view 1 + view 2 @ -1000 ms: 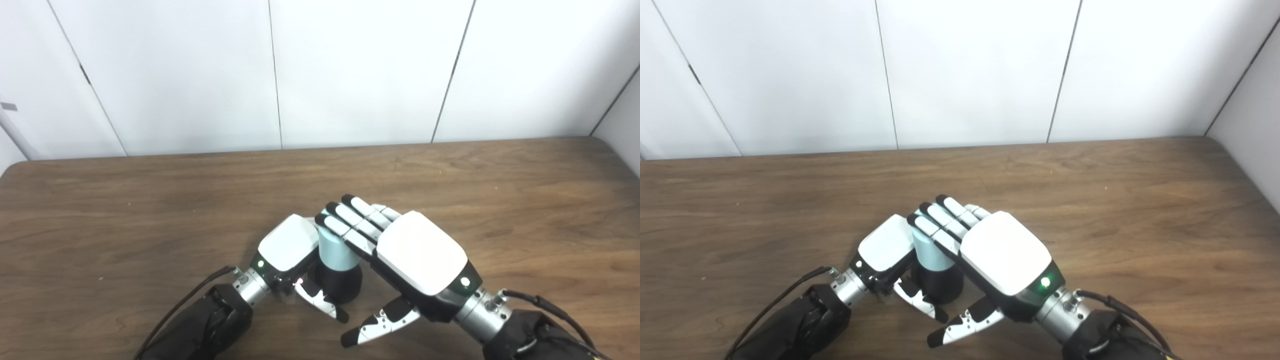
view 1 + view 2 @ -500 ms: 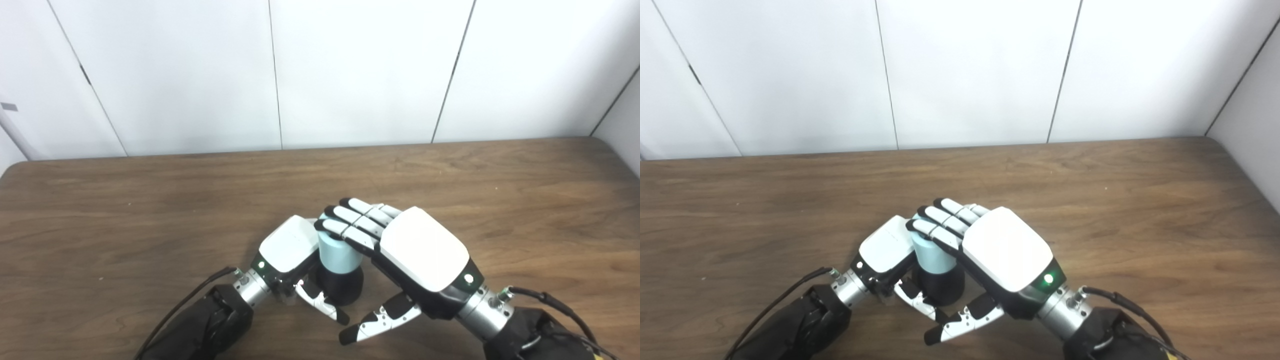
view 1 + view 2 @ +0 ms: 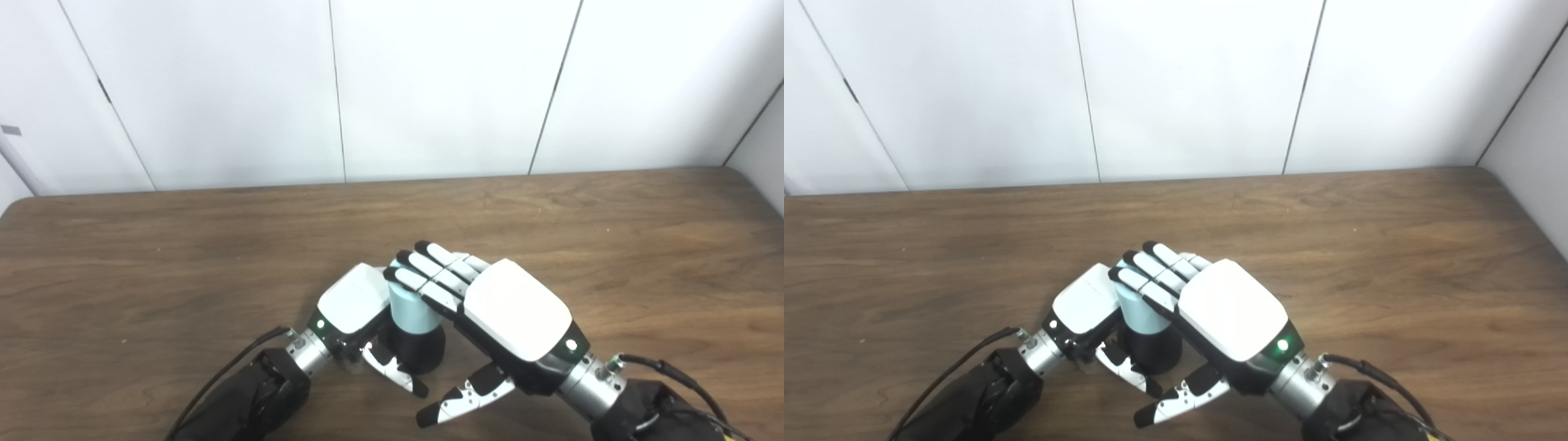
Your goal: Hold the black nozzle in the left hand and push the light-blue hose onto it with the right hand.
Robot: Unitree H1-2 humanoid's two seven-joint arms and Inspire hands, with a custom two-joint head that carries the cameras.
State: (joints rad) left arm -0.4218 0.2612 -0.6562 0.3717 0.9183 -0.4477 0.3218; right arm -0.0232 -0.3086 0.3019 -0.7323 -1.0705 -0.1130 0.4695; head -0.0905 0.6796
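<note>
The black nozzle (image 3: 424,354) stands upright on the wooden table (image 3: 184,257) near its front edge. The light-blue hose (image 3: 410,312), a short pale cylinder, sits on top of it. My left hand (image 3: 354,300) wraps the nozzle from the left, thumb across the black base and fingers hidden behind. My right hand (image 3: 514,309) comes from the right, palm down. Its straight fingers (image 3: 429,275) lie flat across the top of the hose. Its thumb (image 3: 459,401) hangs free below, touching nothing.
White wall panels (image 3: 429,92) close off the far edge of the table. A black cable (image 3: 226,373) runs along my left forearm, and another along the right wrist (image 3: 667,370). Bare wood lies on both sides and beyond the hands.
Half a second ago my right hand's fingers lay over the hose top much as they do now. Left hand, nozzle and hose have not visibly moved.
</note>
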